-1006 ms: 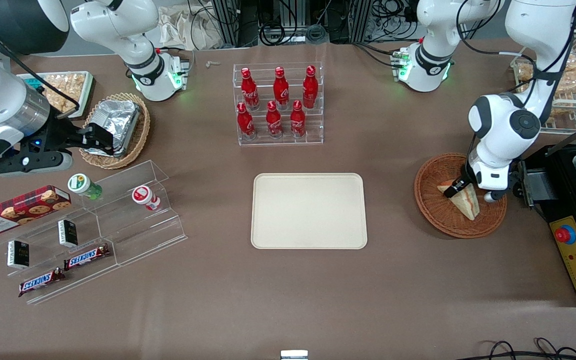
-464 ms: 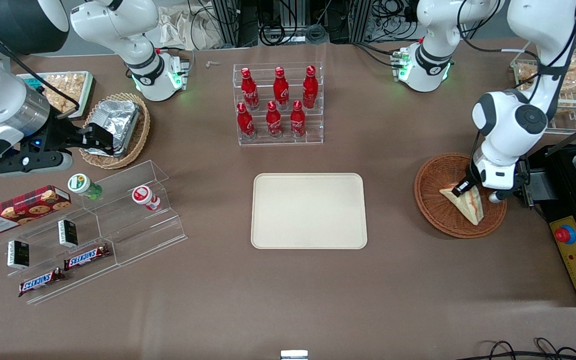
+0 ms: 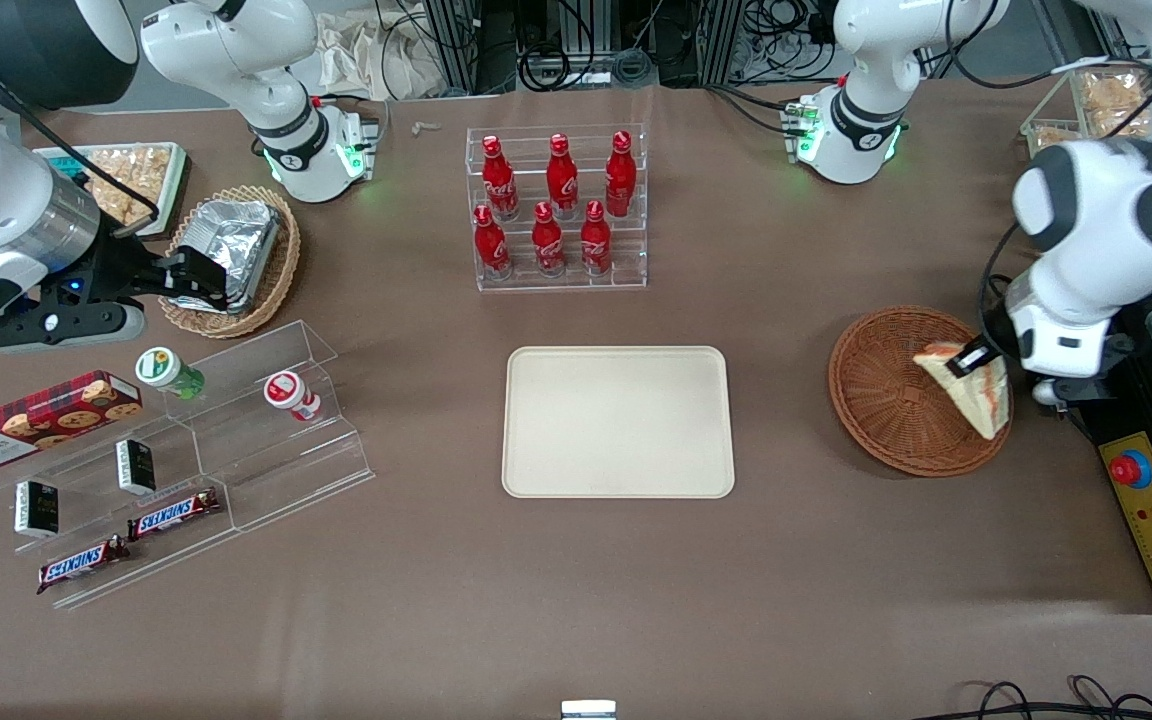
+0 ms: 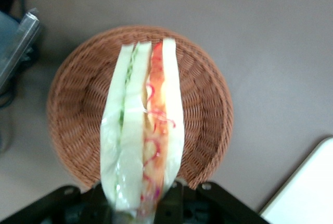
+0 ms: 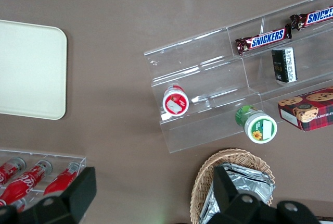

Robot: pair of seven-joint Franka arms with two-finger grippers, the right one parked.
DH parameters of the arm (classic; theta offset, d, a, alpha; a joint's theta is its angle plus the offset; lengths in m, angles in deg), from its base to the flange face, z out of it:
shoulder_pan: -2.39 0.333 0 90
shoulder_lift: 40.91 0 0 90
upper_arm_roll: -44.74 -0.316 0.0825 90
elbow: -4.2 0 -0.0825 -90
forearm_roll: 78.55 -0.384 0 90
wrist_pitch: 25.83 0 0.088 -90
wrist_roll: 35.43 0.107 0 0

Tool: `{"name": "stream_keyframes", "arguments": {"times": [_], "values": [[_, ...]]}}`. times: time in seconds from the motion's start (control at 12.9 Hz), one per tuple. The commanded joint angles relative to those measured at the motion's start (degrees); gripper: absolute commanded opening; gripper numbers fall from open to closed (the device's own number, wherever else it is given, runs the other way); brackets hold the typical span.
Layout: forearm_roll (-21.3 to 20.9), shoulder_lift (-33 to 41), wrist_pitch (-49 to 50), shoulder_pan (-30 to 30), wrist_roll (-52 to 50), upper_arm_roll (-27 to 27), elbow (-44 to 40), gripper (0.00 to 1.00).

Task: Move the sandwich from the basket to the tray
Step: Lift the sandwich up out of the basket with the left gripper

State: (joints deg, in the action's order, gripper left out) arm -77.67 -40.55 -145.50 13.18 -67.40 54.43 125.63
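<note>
Bare brown table between flat cream rectangular tray (image 3: 619,421) and round reddish-brown wicker basket (image 3: 881,415); gripper (image 3: 976,358) clamped on triangular white-bread sandwich (image 3: 977,395) above basket rim

My gripper (image 3: 976,358) hangs over the basket (image 3: 886,400) toward my end of the table, clamped on the sandwich (image 3: 976,393) lifted above the weave, with the tray (image 3: 618,421) well apart on the table, toward the parked arm.
</note>
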Motion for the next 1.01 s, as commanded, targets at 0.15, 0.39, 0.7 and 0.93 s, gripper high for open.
{"name": "stream_keyframes", "arguments": {"times": [0.15,0.39,0.7,0.93], "values": [[-0.96,-1.15,22.34,-0.25,2.79,2.60,-19.61,0.00],[-1.57,-1.07,29.39,-0.25,2.71,8.57,-27.97,0.00],[-1.93,-1.24,31.79,-0.33,2.09,16.48,-31.24,0.00],[-1.93,-1.68,31.44,-0.33,1.74,20.27,-31.51,0.00]]}}
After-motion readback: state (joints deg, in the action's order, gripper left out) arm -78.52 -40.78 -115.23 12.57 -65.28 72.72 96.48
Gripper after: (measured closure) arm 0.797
